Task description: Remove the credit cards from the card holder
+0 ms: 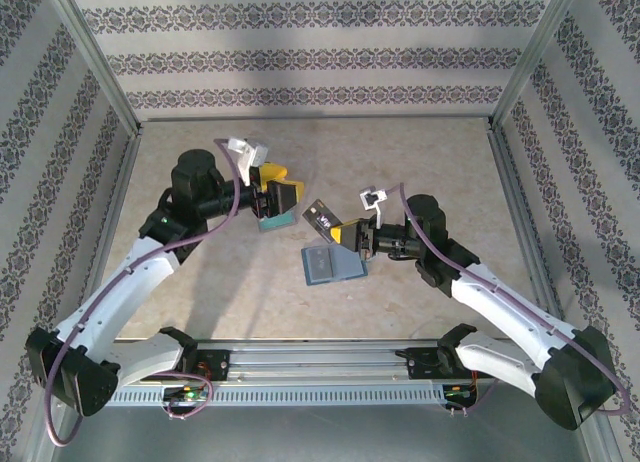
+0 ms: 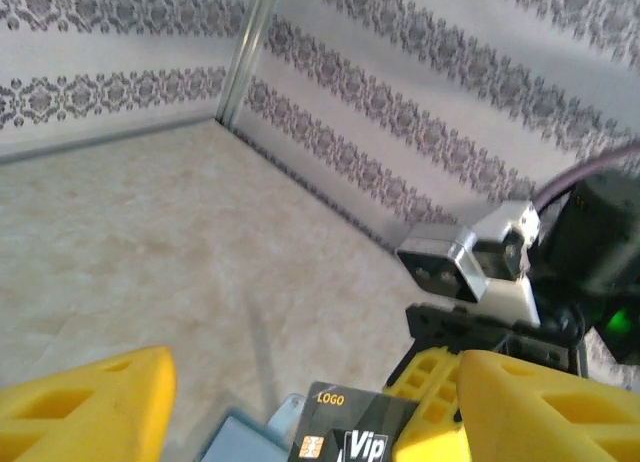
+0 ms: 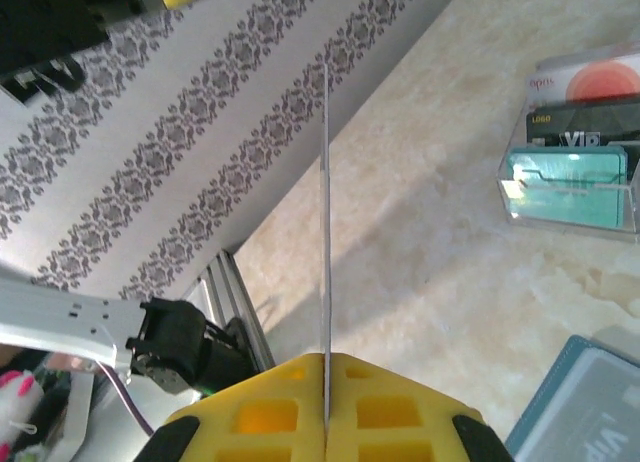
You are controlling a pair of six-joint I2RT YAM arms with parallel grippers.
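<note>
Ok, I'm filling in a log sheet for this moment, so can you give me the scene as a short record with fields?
right claw: shut on black card, edge pinched between its fingers
left claw: open, empty, near clear stand
card holder: flat on table by right claw
clear stand: holds teal card, white card with red circle, another black card

Beige marbled tabletop (image 1: 420,162), walled on three sides by white wallpaper with grey floral bands (image 1: 300,62). Slim aluminium posts (image 1: 92,57) rising at the back corners. Slotted metal rail (image 1: 320,367) along the near edge. Small clear plastic box (image 3: 508,192) resting on the marbled surface.
</note>
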